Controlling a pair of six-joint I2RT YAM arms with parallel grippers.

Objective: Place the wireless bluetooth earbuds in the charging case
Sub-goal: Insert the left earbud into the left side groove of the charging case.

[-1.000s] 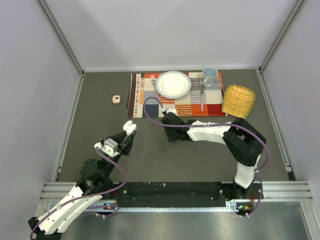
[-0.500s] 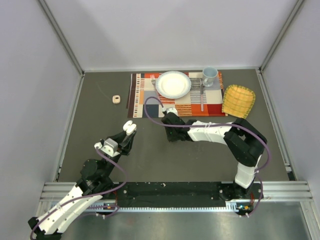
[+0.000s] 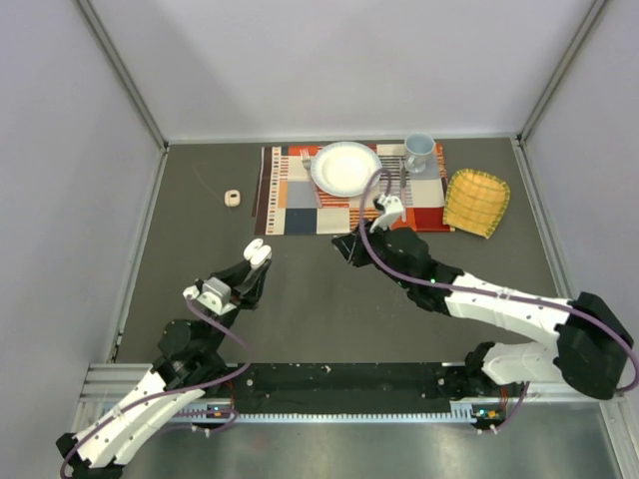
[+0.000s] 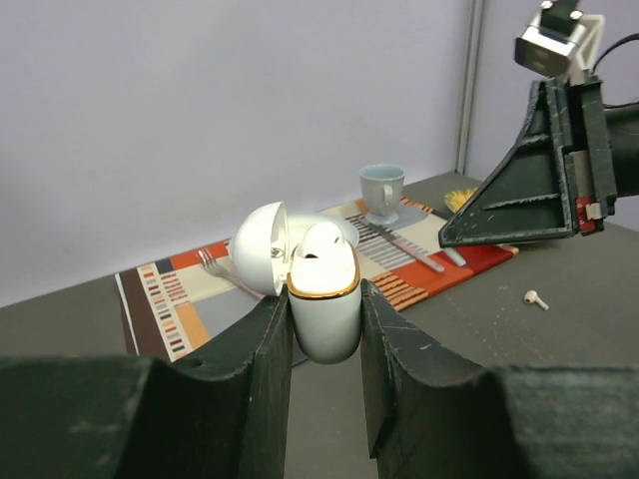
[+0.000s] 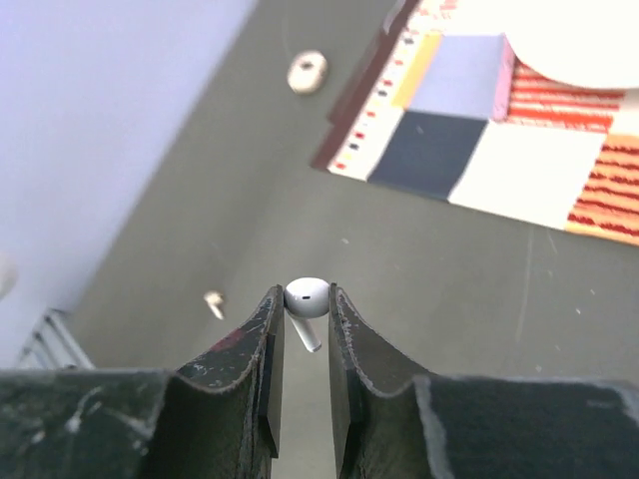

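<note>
My left gripper (image 3: 258, 257) is shut on a white charging case (image 4: 322, 304) with a gold rim. Its lid (image 4: 260, 247) is open and a white earbud (image 4: 321, 239) sits in it. My right gripper (image 3: 344, 245) is shut on another white earbud (image 5: 306, 297), head between the fingertips (image 5: 268, 311) and stem pointing down, above the bare table. A loose pale earbud (image 5: 213, 302) lies on the table left of the right gripper. In the left wrist view a loose earbud (image 4: 536, 297) lies below the right gripper (image 4: 447, 238).
A patterned placemat (image 3: 300, 190) at the back holds a white plate (image 3: 346, 168), a blue cup (image 3: 418, 152) and a fork (image 3: 402, 195). A yellow cloth (image 3: 476, 201) lies to its right. A small beige round thing (image 3: 233, 198) lies left of the mat.
The right arm has changed posture: its elbow dropped and swung out to the right and its wrist rose. The gripper tip stayed near the mat's front edge. The left arm barely moved.
</note>
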